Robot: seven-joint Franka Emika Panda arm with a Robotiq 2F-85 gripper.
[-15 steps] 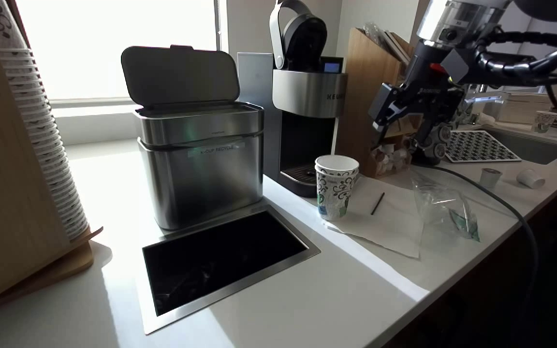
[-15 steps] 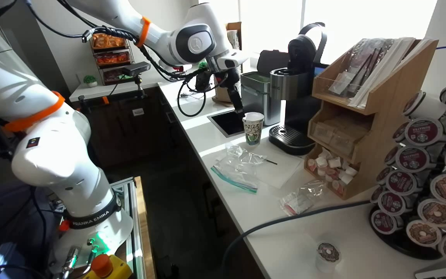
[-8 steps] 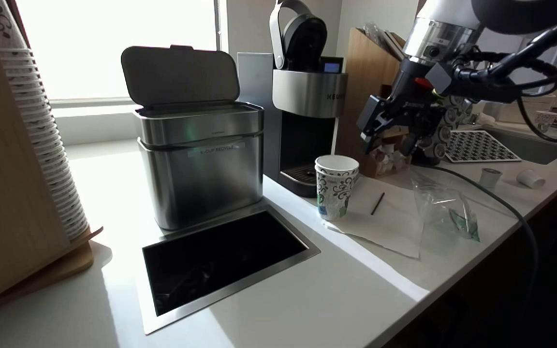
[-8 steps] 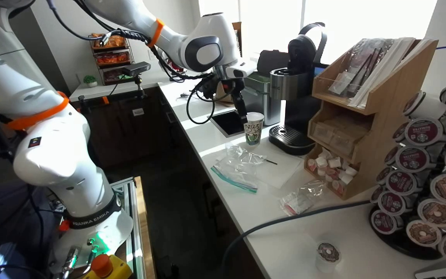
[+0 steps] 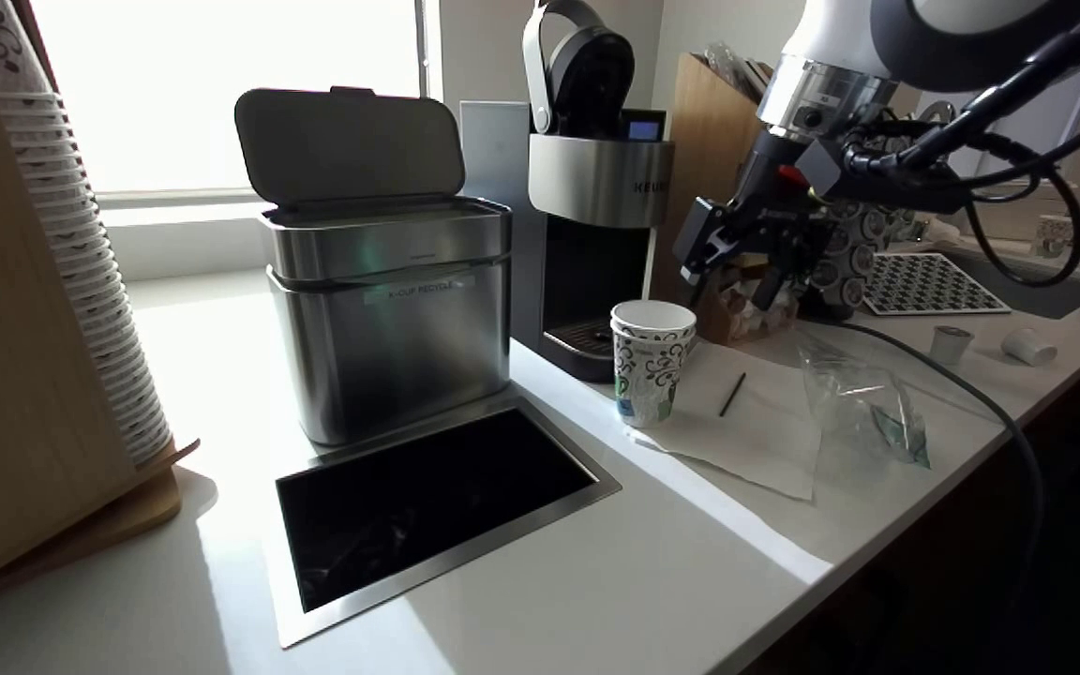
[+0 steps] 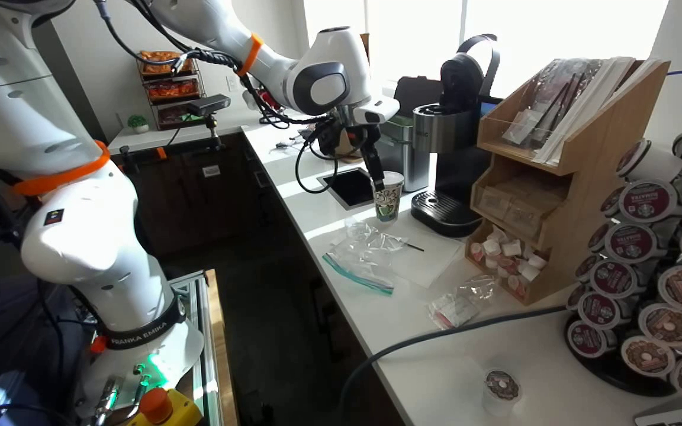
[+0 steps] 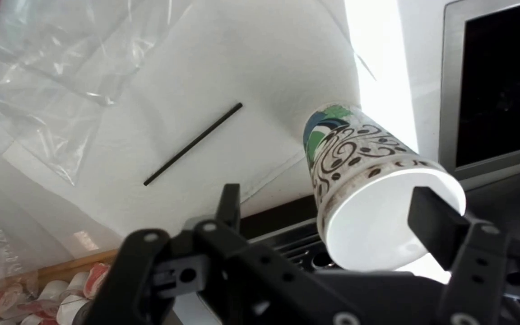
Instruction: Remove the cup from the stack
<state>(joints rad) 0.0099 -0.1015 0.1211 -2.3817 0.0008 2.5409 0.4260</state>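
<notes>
The stack (image 5: pixel 648 389) is two nested white paper cups with brown swirls and a green print, upright on the counter. It also shows in an exterior view (image 6: pixel 386 207) and in the wrist view (image 7: pixel 348 142). The cup (image 5: pixel 638 330) on top shows as a second rim just above the lower one; its white inside (image 7: pixel 373 225) faces the wrist camera. My gripper (image 5: pixel 729 289) is open and empty, above and beside the stack. In the wrist view the gripper (image 7: pixel 325 196) has one fingertip in front of the cup's mouth and one off its left side. I cannot tell whether any finger touches it.
A coffee maker (image 5: pixel 601 187) and a steel bin (image 5: pixel 399 328) stand behind the stack. A rectangular counter opening (image 5: pixel 446 506) lies beside it. A black stirrer (image 7: pixel 192 144), paper sheet (image 7: pixel 260 67) and plastic bag (image 6: pixel 364 254) lie near. A wooden organizer (image 6: pixel 589 165) stands farther along.
My gripper has moved down and closer to the stack, leftward in one exterior picture and rightward in another. It stays open. The cups have not moved.
</notes>
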